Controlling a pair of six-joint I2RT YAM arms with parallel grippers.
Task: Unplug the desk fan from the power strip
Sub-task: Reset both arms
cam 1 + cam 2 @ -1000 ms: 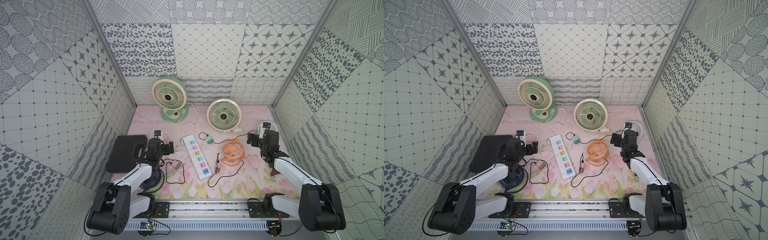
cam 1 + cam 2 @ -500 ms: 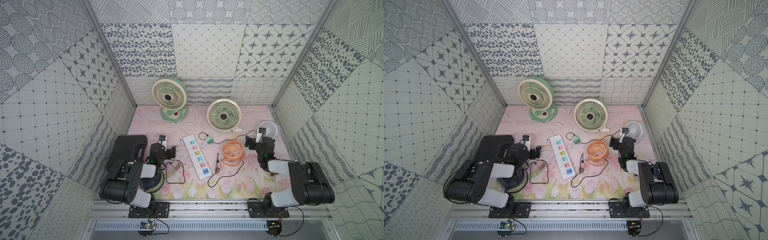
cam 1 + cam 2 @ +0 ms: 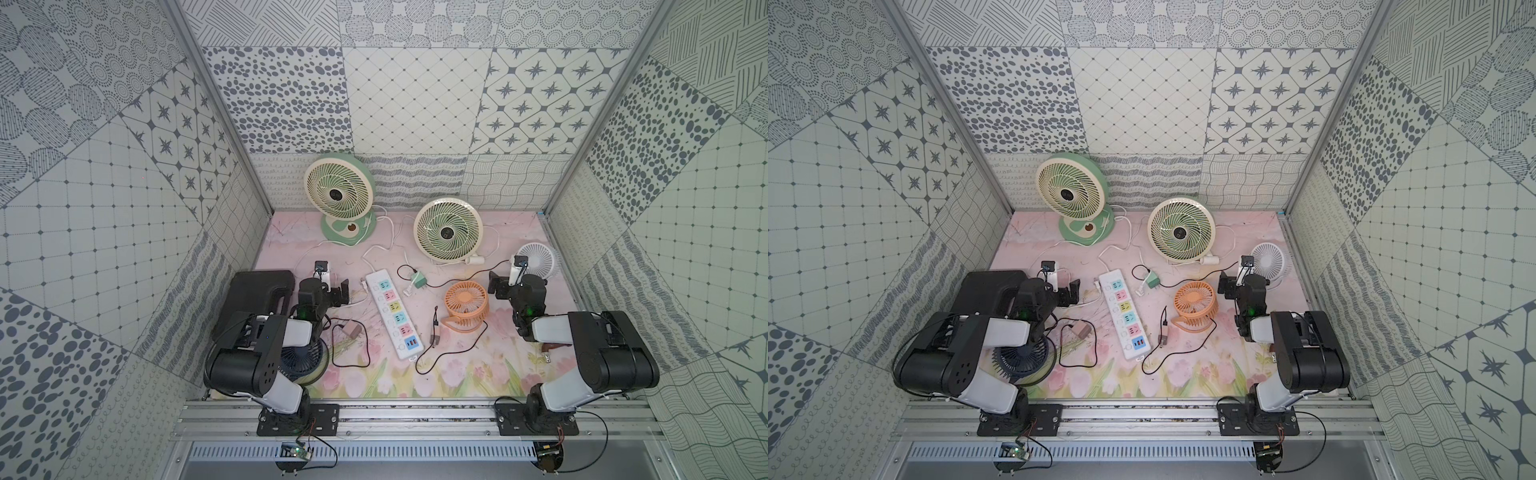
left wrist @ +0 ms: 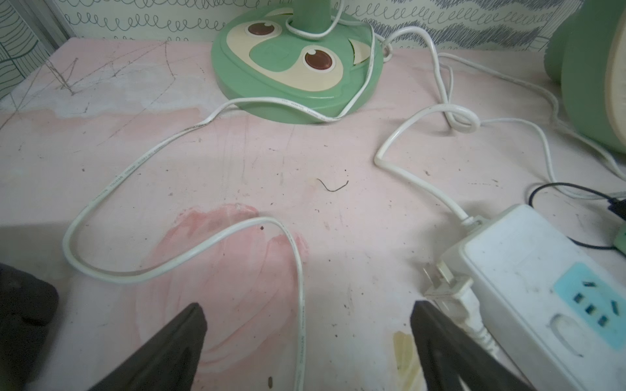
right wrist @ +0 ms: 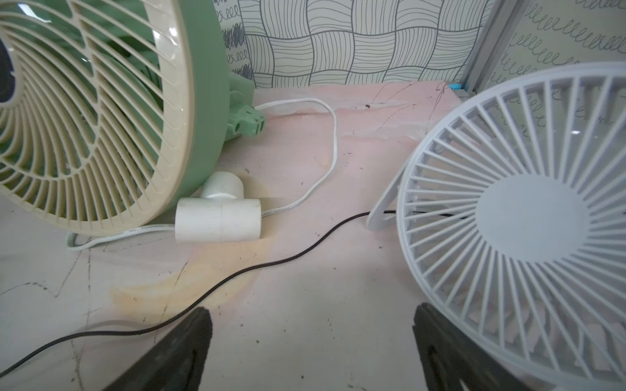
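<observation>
Broadly, the pink flowered desk (image 3: pixel 478 374) carries everything, with a black case (image 3: pixel 253 291) at its left edge beside the left arm. Against the back wall stands a tall green fan (image 3: pixel 338 191) on a round base, and to its right a lower green and cream fan (image 3: pixel 448 230).

Next, the power strip (image 3: pixel 392 311) lies flat in the middle of the desk between the two arms. It runs from far to near, with its blue USB ports at the near end. An orange fan (image 3: pixel 466 300) lies to its right, and a small white fan (image 3: pixel 539 261) stands by the right wall.

Then the left claw (image 4: pixel 308 309) hovers low over the desk with its fingers wide apart. A loop of white cable passes between them without touching either. The right claw (image 5: pixel 312 312) is likewise spread wide and holds nothing, with the white fan close on one side.

Lastly, a white plug (image 4: pixel 450 287) lies on the desk just beside the strip's far end, its prongs bare.
</observation>
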